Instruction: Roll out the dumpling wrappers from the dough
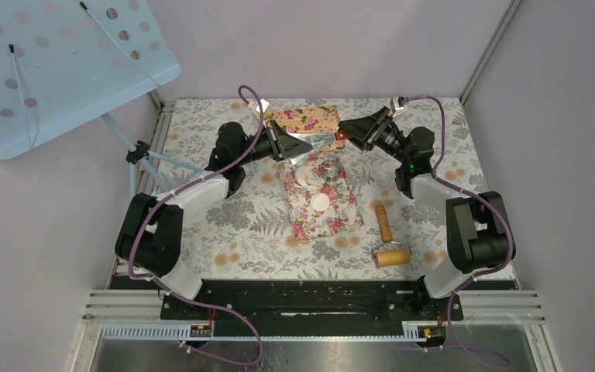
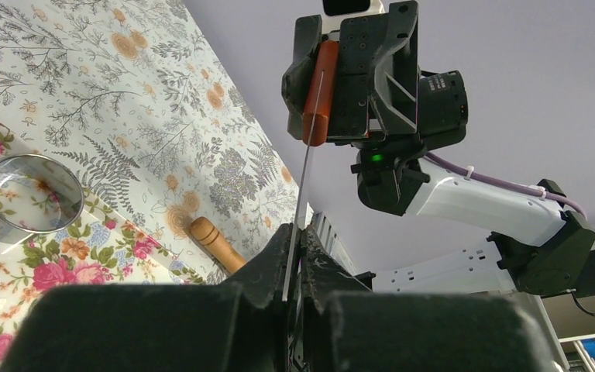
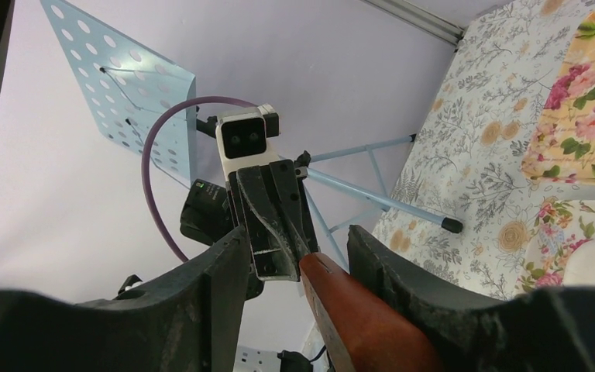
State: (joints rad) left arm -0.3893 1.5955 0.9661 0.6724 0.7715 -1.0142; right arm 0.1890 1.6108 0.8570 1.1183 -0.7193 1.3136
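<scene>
Step in hand, as a judgement: tool handling, not rolling. Both arms meet over the far part of the flowered mat (image 1: 321,225) with a scraper (image 1: 314,140) held in the air between them. It looks like a pass from one arm to the other; which way cannot be told.

The left gripper (image 2: 294,260) is closed tight on the thin metal blade, edge-on in its wrist view. The right gripper (image 1: 347,133) has its jaws partway apart around the red-brown handle. A gap shows on one side, so whether it really clamps cannot be told.

The dough (image 1: 305,176) is a white piece lying on the mat below the scraper, just beside the metal ring (image 1: 331,170). Whether it is flattened yet is unclear. One wrapper (image 1: 323,203), a flat white round, lies on the mat nearer the arms.

Next move probably calls for one gripper to take the scraper alone and park it, then reach the roller (image 1: 390,239). The roller lies off the mat on the right arm's side, untouched.

Also around: a yellow flowered board (image 1: 306,116) at the far edge and a blue perforated panel (image 1: 62,54) on a stand to the left. In the way: the ring is close to the dough, and both wrists crowd the space above it.
</scene>
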